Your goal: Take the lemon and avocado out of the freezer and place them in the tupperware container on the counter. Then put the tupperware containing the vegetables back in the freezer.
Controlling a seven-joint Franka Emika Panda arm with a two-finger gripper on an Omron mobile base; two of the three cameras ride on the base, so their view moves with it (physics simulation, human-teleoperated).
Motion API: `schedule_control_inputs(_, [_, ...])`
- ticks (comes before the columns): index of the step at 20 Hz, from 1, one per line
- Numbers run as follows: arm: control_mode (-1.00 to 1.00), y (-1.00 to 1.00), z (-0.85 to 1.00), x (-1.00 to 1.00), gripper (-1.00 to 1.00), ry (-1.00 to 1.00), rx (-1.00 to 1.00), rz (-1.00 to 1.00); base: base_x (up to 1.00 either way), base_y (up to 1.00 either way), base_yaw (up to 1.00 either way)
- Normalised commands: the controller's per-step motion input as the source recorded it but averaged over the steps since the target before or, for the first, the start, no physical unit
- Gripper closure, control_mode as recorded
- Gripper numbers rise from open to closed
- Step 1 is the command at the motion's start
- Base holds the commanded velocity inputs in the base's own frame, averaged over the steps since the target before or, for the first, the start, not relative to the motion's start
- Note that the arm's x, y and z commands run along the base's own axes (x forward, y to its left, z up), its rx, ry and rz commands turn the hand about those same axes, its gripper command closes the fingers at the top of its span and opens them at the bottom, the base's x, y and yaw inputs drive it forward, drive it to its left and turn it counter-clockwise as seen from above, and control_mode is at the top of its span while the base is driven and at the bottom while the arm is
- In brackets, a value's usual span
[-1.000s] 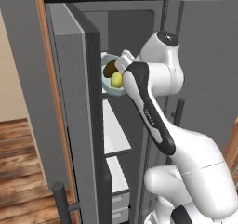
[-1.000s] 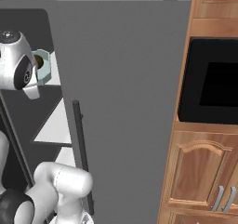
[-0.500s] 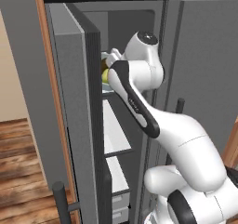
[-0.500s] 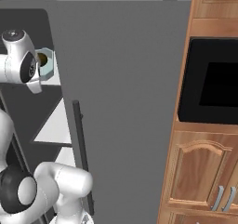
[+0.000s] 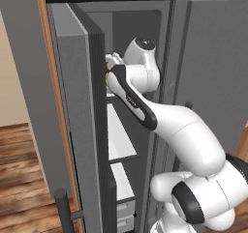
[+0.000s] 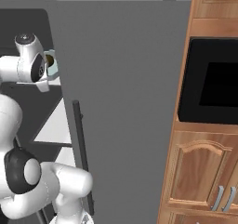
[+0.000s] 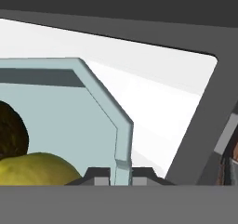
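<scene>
tupperware container [image 7: 60,107] carried deeper into freezer [image 5: 160,29]

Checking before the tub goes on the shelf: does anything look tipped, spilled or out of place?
Nothing stands out. The pincer is shut on the tub's rim, the lemon and avocado sit inside it, and the white freezer shelf lies beyond.

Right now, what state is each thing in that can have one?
freezer: door open, white shelves exposed.
tupperware container: held by its rim, inside the freezer above a white shelf.
lemon: in the container.
avocado: in the container, beside the lemon.
gripper: shut on the container's rim.
</scene>
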Motion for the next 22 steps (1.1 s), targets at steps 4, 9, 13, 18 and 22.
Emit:
schedule_control_inputs(4, [-1.0,0.14,-0.22,0.6,1.0,0.0,0.0,-0.03,0.0,0.0,0.0])
schedule_control_inputs(9, [-1.0,0.16,-0.11,0.57,-1.0,0.0,0.0,-0.05,0.0,0.0,0.0])
schedule_control_inputs(13, [-1.0,0.18,-0.01,0.15,-1.0,0.0,0.0,-0.04,0.0,0.0,0.0])
schedule_control_inputs(18, [-1.0,0.0,0.09,-0.16,-1.0,-0.1,0.0,-0.01,0.0,0.0,0.0])
schedule_control_inputs(22, [-1.0,-0.14,0.25,-0.68,-1.0,-0.16,0.0,0.0,0.0,0.0,0.0])
